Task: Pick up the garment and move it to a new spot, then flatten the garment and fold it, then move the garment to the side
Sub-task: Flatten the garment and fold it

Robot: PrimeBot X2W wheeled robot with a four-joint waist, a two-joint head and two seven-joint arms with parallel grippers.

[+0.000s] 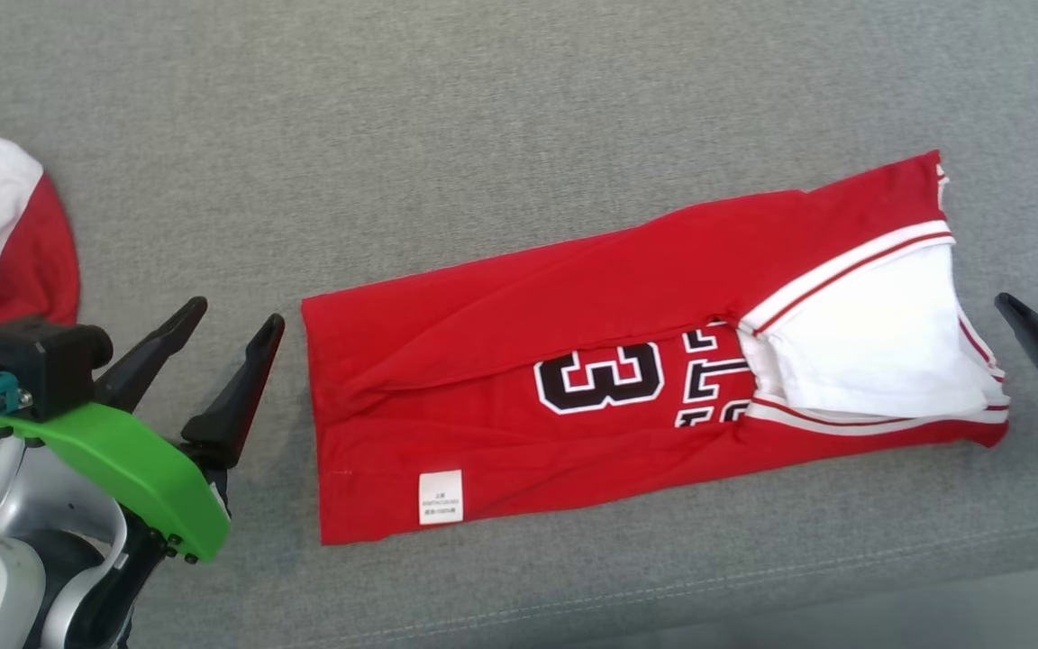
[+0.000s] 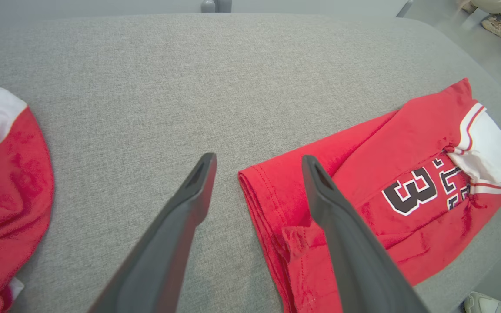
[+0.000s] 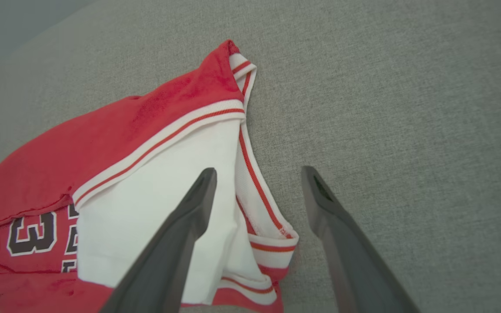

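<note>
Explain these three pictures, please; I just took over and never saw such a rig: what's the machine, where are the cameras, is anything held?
It is a two-armed wheeled robot. One picture looks down from its head; the other two look along each wrist's dark fingers. On the grey surface lies a folded red jersey, with another red-and-white garment at the far left. The left tool stands open beside the jersey's hem end, the right tool open beside its white end. Neither holds anything.

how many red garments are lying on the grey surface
2. A folded red jersey with a number 3 lies centre-right; a red-and-white garment sits at the far left edge, partly cut off. More may lie out of frame.
</note>
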